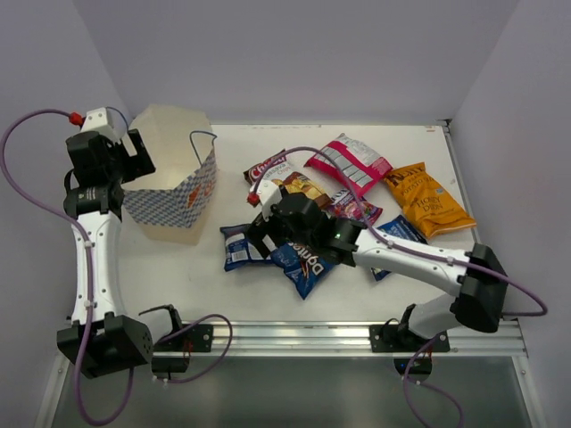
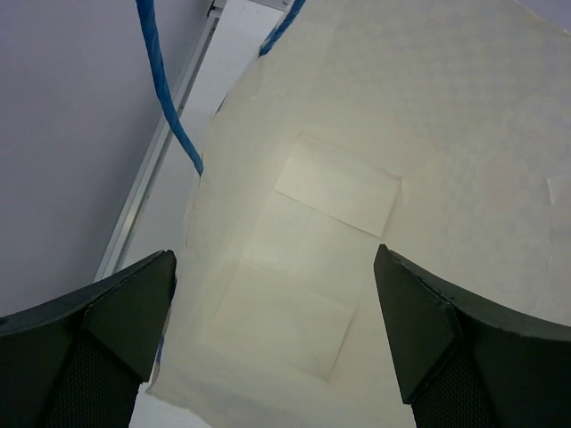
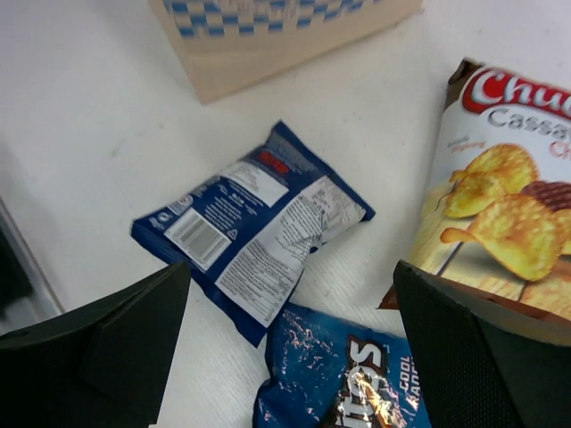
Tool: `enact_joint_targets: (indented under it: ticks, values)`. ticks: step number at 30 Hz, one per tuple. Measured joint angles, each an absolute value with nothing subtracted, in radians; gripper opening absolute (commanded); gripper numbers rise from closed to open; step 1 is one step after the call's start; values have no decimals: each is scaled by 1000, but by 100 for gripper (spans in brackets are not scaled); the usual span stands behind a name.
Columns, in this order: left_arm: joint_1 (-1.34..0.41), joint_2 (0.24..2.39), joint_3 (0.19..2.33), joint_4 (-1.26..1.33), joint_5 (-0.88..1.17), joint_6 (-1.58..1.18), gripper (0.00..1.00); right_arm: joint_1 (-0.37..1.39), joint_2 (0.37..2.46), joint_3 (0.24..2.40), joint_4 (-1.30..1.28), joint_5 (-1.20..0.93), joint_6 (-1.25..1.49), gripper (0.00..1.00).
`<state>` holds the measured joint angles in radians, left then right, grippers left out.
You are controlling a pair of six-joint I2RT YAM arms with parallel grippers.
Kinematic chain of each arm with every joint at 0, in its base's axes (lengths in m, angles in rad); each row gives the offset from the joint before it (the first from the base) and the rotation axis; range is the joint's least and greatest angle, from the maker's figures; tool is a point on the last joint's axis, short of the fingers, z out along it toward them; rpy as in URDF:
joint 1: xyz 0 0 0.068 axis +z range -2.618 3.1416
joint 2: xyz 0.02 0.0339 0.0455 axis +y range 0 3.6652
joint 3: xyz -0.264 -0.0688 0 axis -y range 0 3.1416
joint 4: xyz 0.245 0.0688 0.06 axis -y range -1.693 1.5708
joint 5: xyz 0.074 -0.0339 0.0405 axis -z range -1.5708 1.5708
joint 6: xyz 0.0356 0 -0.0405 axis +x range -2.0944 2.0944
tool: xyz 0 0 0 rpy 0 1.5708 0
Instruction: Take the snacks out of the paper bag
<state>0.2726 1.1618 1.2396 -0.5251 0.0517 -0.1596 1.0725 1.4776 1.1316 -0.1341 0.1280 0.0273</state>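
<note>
Over at 10 o'clock on the counter (image 1: 178, 276), the bag (image 1: 174, 183) stood upright with its mouth open and one blue handle (image 1: 203, 135) arching over the rim. The left pincer (image 1: 134, 165) sat right at the bag's 9 o'clock rim. From its wrist cam the pincer (image 2: 277, 294) was spread wide and released, gripping nothing, with the cream lining of the bag (image 2: 375, 178) and a handle (image 2: 161, 89) in front of it.

All the snacks lay out on the counter, from the middle toward 2 o'clock. The dark blue packet (image 1: 239, 245) was closest to the bag, back side up. The Doritos (image 1: 303, 260) lay just at its 4 o'clock, touching or overlapping it. The cassava chips (image 1: 285, 178) were at 12 o'clock from those two. The striped packet (image 1: 350, 162) was further toward 1 o'clock and the orange chips (image 1: 426, 198) were out at 3 o'clock. The magenta candy (image 1: 355, 209) and the blue-white packet (image 1: 401, 230) were partly hidden by the right arm.

The right pincer (image 1: 263, 234) hovered over the dark blue packet. Its wrist cam showed the pincer (image 3: 294, 303) wide open and holding nothing. Below it were the dark blue packet (image 3: 254, 232), the Doritos (image 3: 343, 374) and the cassava chips (image 3: 500, 205), with the bag's base (image 3: 268, 45) at 12 o'clock.
</note>
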Motion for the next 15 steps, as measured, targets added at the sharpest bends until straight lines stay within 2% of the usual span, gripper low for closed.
enact_joint_targets:
  ticks: [9,15]
  values:
    - [175,1040,1272,-616,19,-138,100,1034,1205,1255,-293,301,116,99]
    - [60,983,1295,-656,-36,-110,100,839,1063,1262,-384,413,181,99]
